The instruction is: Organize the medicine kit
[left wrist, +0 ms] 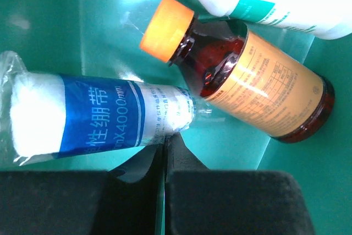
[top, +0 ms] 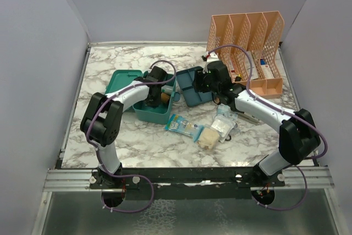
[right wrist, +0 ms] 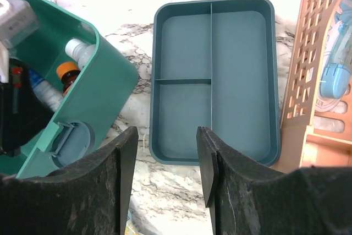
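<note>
- the medicine kit box [top: 155,115] stands open on the counter [top: 110,136], with its insert tray [right wrist: 242,81] just beside it.
- my left hand [left wrist: 165,149] is closed inside the box, at the wrapper of a bandage roll [left wrist: 82,116] near a brown bottle [left wrist: 258,86].
- my right hand [right wrist: 165,141] hangs open over the tray.

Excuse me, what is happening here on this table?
Two robot arms are at work. The left gripper is shut, down inside the teal medicine kit box, beside a bandage roll, a brown bottle and a white bottle. The right gripper hangs open above the empty divided tray beside the box. Some packets lie in front.
</note>
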You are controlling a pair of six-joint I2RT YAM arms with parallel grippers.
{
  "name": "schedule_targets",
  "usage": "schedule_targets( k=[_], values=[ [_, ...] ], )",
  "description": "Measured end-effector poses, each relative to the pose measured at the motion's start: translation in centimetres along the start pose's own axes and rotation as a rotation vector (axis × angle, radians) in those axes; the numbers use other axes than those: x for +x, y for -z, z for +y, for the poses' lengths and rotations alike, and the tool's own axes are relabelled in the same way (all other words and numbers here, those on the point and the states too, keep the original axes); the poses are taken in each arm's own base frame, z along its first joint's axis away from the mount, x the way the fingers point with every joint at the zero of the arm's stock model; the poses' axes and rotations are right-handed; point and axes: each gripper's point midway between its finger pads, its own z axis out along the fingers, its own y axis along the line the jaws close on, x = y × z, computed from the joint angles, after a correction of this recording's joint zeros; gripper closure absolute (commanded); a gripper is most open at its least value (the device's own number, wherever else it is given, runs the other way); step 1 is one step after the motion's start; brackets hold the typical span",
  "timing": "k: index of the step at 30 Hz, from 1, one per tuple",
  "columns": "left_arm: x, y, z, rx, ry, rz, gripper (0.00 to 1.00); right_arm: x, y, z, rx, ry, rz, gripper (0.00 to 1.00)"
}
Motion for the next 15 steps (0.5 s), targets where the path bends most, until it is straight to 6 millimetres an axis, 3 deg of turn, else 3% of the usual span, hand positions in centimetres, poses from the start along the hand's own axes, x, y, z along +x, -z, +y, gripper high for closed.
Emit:
schedule_targets(
  k=[15],
  values=[
    [-3.3,3.3,0.8,-0.014,-0.156,-0.103,1.0,0.4,-0.1,0.6,-0.03,-0.021,0.015,0.52]
  ],
)
